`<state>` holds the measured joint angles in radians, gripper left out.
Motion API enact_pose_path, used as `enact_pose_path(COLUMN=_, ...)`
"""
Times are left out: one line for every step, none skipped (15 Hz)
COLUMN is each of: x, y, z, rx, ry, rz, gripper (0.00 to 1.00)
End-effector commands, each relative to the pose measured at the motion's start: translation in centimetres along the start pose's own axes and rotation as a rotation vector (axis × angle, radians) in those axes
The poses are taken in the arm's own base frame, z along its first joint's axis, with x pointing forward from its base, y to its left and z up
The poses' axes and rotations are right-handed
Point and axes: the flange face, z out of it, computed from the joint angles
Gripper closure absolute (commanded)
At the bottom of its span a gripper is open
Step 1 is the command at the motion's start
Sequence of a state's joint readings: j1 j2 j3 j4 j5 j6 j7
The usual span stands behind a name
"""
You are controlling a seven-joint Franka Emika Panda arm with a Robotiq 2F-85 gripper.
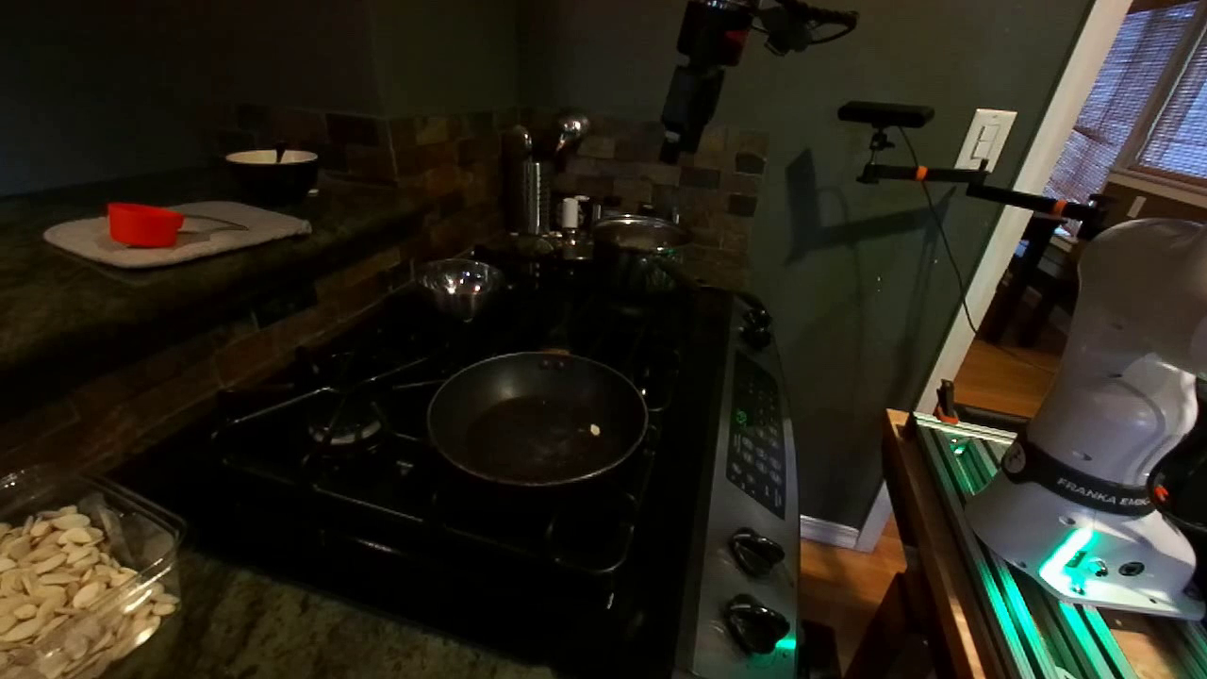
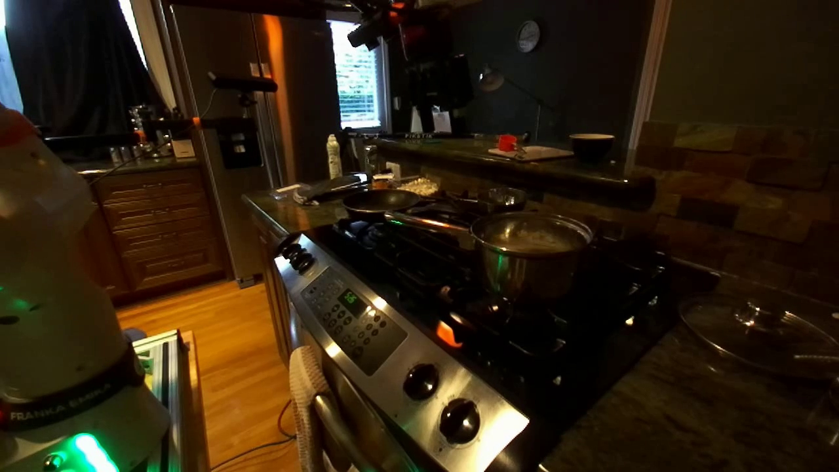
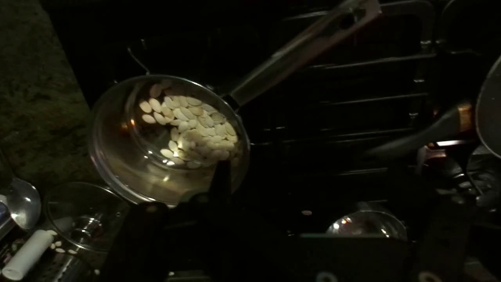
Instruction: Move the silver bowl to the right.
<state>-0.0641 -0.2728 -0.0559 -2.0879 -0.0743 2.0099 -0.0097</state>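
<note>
The silver bowl (image 1: pixel 460 283) is small and shiny. It sits upright on the stove by the tiled ledge, beyond the frying pan; it also shows in an exterior view (image 2: pixel 503 198), partly behind the pot. In the wrist view the bowl (image 3: pixel 368 225) is at the lower right, its near half hidden by the gripper body. My gripper (image 1: pixel 671 151) points down, high above the stove, apart from the bowl. In the wrist view one dark finger (image 3: pixel 222 178) stands well left of the jaw centre, over the pot's edge; the second finger is lost in the dark. Nothing shows between them.
A silver pot (image 2: pixel 534 269) of seeds, also in the wrist view (image 3: pixel 117 168), has a long handle reaching over the stove. A dark frying pan (image 1: pixel 537 424) stands near the bowl. A raised ledge (image 1: pixel 358 236) runs along the back. A glass lid (image 2: pixel 754 328) lies on the counter.
</note>
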Motion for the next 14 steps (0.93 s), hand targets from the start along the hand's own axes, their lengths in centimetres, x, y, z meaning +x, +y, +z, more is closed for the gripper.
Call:
enact_pose_path(x=4.4, y=-4.3, z=1.4, rx=0.062, ry=-0.007, rz=0.073, gripper=0.0)
enact_pose_path(x=5.5, y=-4.7, z=2.1, rx=0.083, ry=-0.01, rz=0.107, gripper=0.0)
enact_pose_path(x=6.8, y=-4.8, z=2.5, rx=0.116, ry=-0.008, rz=0.151, gripper=0.0)
enact_pose_path(x=8.0, y=-4.6, z=3.1, rx=0.151, ry=-0.029, rz=0.201, gripper=0.0)
enact_pose_path(x=9.0, y=-4.4, z=3.7, rx=0.177, ry=-0.024, rz=0.238, gripper=0.0)
enact_pose_path(x=10.1, y=-4.1, z=4.8, rx=0.189, ry=-0.027, rz=0.294, gripper=0.0)
enact_pose_path(x=11.1, y=-3.8, z=5.7, rx=0.206, ry=-0.021, rz=0.34, gripper=0.0)
enact_pose_path(x=12.1, y=-3.7, z=6.5, rx=0.224, ry=-0.009, rz=0.391, gripper=0.0)
enact_pose_path(x=12.9, y=-3.7, z=7.5, rx=0.243, ry=-0.005, rz=0.421, gripper=0.0)
enact_pose_path(x=13.7, y=-3.6, z=8.6, rx=0.262, ry=0.004, rz=0.453, gripper=0.0)
enact_pose_path(x=14.5, y=-3.4, z=9.7, rx=0.257, ry=0.04, rz=0.48, gripper=0.0)
enact_pose_path(x=15.1, y=-3.4, z=10.7, rx=0.248, ry=0.07, rz=0.505, gripper=0.0)
enact_pose_path(x=15.7, y=-3.3, z=11.7, rx=0.245, ry=0.085, rz=0.531, gripper=0.0)
enact_pose_path(x=16.0, y=-3.4, z=12.8, rx=0.234, ry=0.097, rz=0.547, gripper=0.0)
